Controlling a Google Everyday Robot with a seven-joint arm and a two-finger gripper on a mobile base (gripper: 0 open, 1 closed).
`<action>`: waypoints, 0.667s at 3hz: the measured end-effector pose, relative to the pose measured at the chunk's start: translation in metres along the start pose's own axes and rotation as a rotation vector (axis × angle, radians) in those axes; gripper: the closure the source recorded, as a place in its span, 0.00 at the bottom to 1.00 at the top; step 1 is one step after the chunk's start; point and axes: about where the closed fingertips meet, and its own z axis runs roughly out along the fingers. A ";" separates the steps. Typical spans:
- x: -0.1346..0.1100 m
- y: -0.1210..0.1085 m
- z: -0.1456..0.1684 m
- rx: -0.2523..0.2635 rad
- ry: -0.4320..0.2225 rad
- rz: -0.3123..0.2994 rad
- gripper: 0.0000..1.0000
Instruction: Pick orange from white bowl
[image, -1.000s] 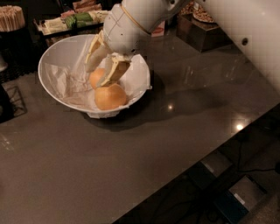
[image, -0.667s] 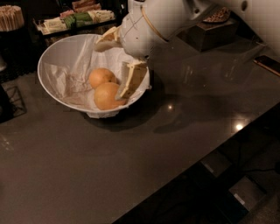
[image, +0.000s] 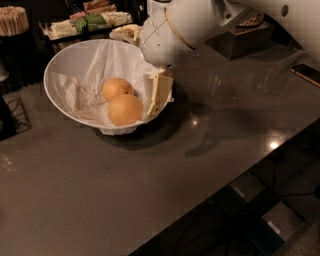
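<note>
The white bowl, lined with crumpled white paper, stands at the back left of the dark table. Two oranges lie in it. The orange is the larger, nearer one. A slightly smaller orange touches it from behind. My gripper hangs over the bowl's right side, open and empty. One finger points down just right of the orange, at the bowl's right rim. The other finger is up by the far rim.
A tray of packets and a holder of wooden sticks stand behind the bowl. A dark box sits at the back right, and a flat dark object at the far right. The table's front edge runs diagonally.
The gripper has moved right and up, off the oranges. Its fingers were down around them; now they stand wide apart at the bowl's right side. Both oranges stay in the bowl.
</note>
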 end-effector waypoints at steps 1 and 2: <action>0.001 0.001 0.002 -0.001 -0.004 0.010 0.00; 0.010 0.001 0.001 0.037 -0.051 0.085 0.00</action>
